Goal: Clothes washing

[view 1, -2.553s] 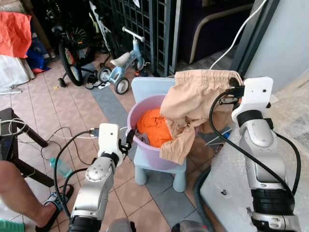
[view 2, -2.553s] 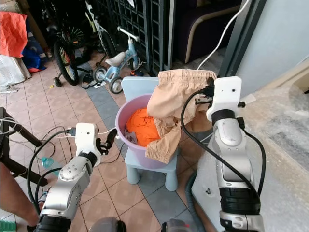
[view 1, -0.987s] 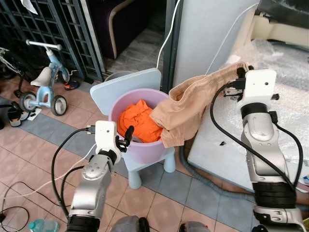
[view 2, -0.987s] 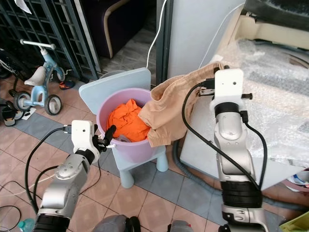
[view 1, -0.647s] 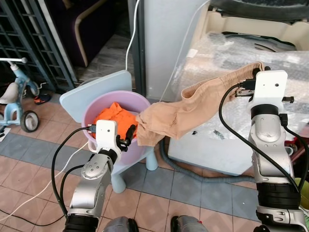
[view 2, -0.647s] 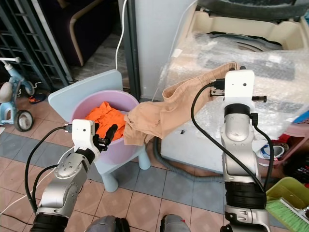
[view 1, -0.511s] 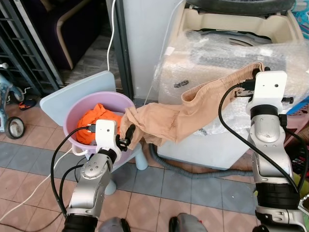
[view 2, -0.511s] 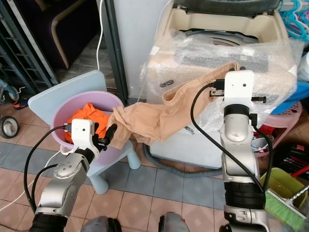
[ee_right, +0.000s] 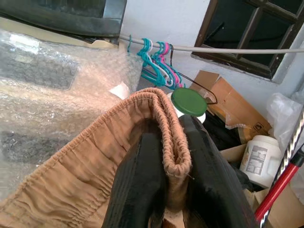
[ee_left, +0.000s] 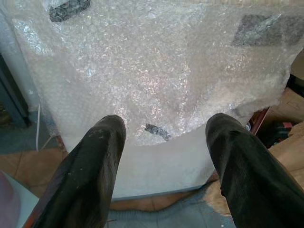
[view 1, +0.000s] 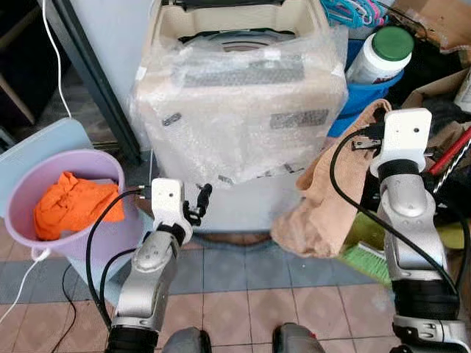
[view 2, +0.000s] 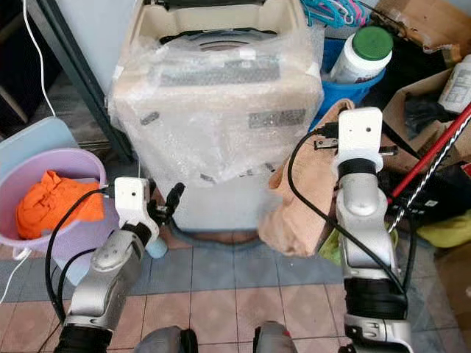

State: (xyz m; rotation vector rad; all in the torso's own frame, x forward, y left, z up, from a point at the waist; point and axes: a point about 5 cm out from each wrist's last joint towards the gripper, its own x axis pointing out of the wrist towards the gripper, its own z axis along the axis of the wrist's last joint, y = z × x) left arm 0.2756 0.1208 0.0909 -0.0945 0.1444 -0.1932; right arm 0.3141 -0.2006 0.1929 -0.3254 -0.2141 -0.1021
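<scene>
My right gripper [ee_right: 173, 154] is shut on the elastic waistband of tan shorts [view 1: 324, 198], which hang from it down the right side of the washing machine [view 1: 235, 95]. The machine is a cream top-loader wrapped in bubble wrap, with its tub showing at the top. My left gripper [ee_left: 164, 137] is open with nothing in it, low before the machine's front [view 2: 174, 197]. At the far left a purple basin [view 1: 22, 235] holds an orange garment [view 1: 70, 206].
The basin rests on a light blue chair [view 1: 37, 143]. Right of the machine are a blue bucket [view 1: 352, 77] with a green-lidded white jar [view 1: 379, 55], teal hangers [view 1: 353, 11], cardboard boxes [view 1: 434, 18], a red pole [view 1: 449, 154] and a green brush [view 1: 368, 254]. Tiled floor lies in front.
The view has swung right: the basin now sits at the far left and the machine is centred. The shorts have come off the basin and now hang free from my right gripper.
</scene>
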